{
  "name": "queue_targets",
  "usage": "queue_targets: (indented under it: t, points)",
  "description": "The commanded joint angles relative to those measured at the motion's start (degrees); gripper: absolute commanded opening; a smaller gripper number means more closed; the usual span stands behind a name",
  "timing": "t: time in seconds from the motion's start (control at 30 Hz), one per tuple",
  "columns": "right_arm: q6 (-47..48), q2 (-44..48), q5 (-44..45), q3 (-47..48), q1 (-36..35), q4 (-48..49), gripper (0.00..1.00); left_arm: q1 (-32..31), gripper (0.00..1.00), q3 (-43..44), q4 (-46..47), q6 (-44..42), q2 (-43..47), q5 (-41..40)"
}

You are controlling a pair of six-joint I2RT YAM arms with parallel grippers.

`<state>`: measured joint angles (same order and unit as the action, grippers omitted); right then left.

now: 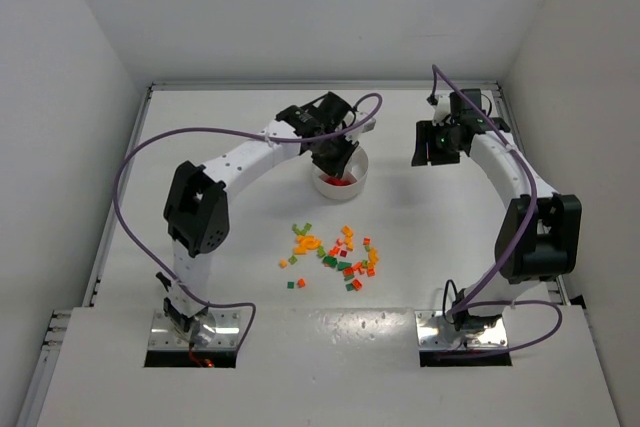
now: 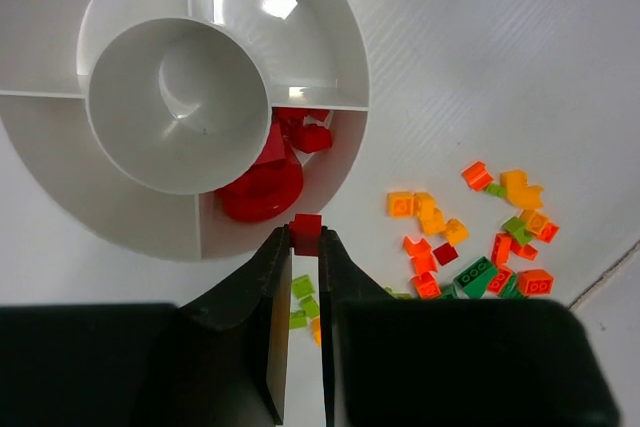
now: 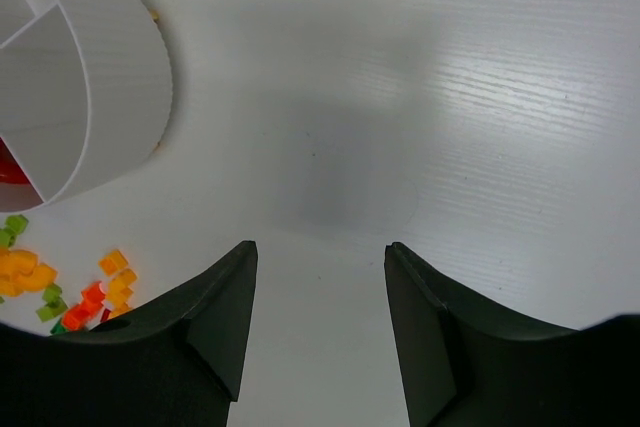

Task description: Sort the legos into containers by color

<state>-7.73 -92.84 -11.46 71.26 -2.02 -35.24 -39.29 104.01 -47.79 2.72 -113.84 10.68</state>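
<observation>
Here — square red brick (image 2: 306,230) beside glossy round dish (image 2: 348,47).

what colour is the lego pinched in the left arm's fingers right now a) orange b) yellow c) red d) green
C: in the left wrist view the left fingers are closed on a red brick at the rim of the white dish, beside the compartment holding red pieces.
</observation>
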Motion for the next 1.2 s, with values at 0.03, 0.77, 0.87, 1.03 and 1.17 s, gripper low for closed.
queue_targets:
  t: [0.03,0.77,0.87,1.03,1.17]
  points:
    - [0.95,-0.06,-2.07,1.95,-0.26,0.35,0.54,0.09,0.20,2.96,-0.11,0.35,-0.85,-1.45]
    - [9.04,2.75,-11.03,-4.46,-13.60,-0.18,0.33,10.78,0.33,-4.84,3.49,0.88,14.68,-1.89]
    - [10.10,3.28,-11.74,-5.61,-17.39,0.35,0.27,15.20,0.33,-8.02,3.49,0.88,21.54,-1.89]
    - [12.91,2.66,-12.27,-7.54,-28.81,-0.26,0.20,21.00,0.35,-15.93,3.49,1.93,29.63,-3.82]
    - [15.89,3.18,-14.64,-11.22,-34.53,-1.57,0.09,24.87,0.35,-19.71,2.97,3.33,33.06,-4.35]
